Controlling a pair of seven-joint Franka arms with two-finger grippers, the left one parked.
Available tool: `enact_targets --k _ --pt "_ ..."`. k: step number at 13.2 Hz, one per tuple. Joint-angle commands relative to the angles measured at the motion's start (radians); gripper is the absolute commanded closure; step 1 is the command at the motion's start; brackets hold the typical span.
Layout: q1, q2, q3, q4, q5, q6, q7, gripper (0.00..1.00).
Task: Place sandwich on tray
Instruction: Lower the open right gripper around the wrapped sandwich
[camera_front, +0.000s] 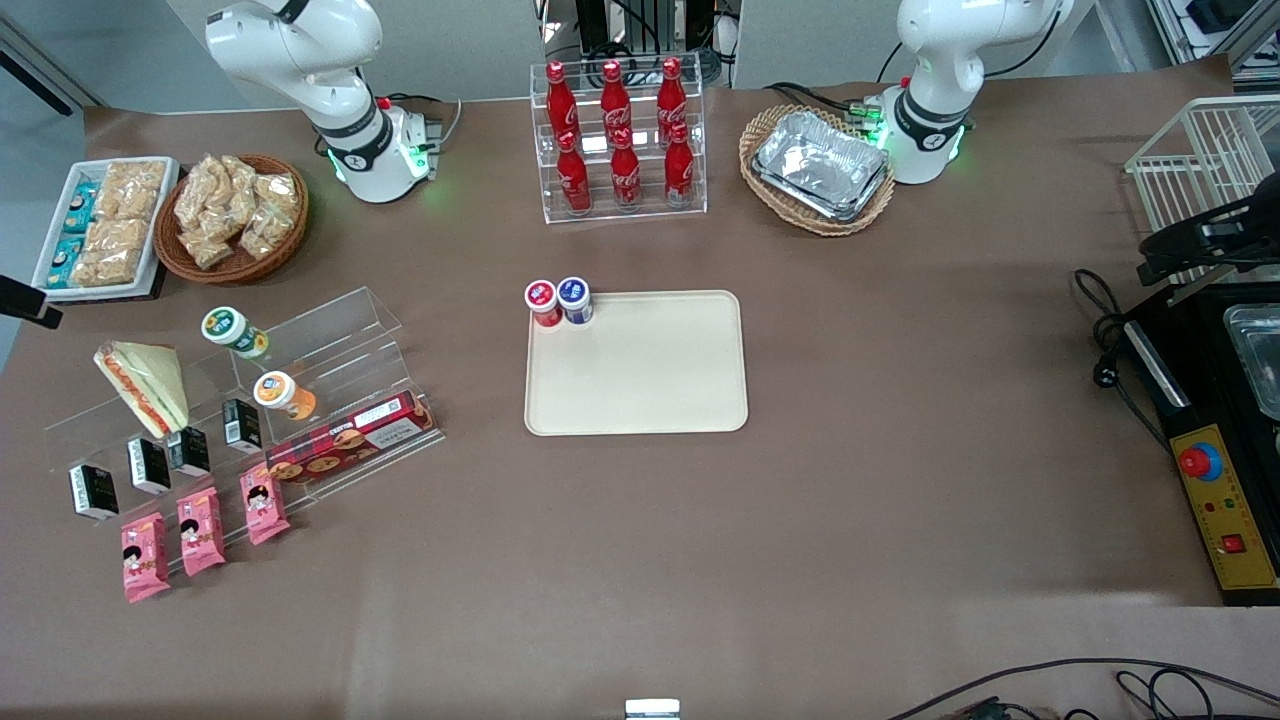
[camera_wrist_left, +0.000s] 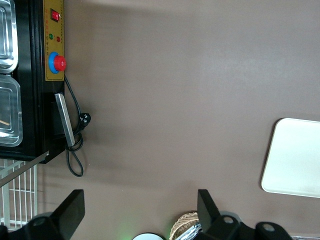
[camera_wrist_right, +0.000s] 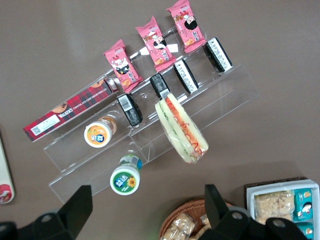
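Sandwich waiting on the clear stand

Sandwich (camera_front: 143, 386) is lying on the stepped clear display stand (camera_wrist_right: 210, 100) toward the working arm's end of the table (camera_front: 900, 480), apart from the tray (camera_front: 640, 370). Two small capped jars (camera_front: 559, 301) are standing at one tray corner. Right pincer (camera_wrist_right: 145, 210) is hovering above the stand, fingers (camera_wrist_right: 80, 205) spread wide, gripping nothing.

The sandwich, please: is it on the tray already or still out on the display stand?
Out: the sandwich lies on the clear stand, apart from the tray.
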Motion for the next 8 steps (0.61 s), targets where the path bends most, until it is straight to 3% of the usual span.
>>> enact_targets --k 1,8 --pt "0.005 -0.111 0.001 -0.226 -0.048 0.180 -0.064 0.00" --pt "0.005 -0.084 -0.019 -0.340 -0.045 0.245 -0.274 0.00"
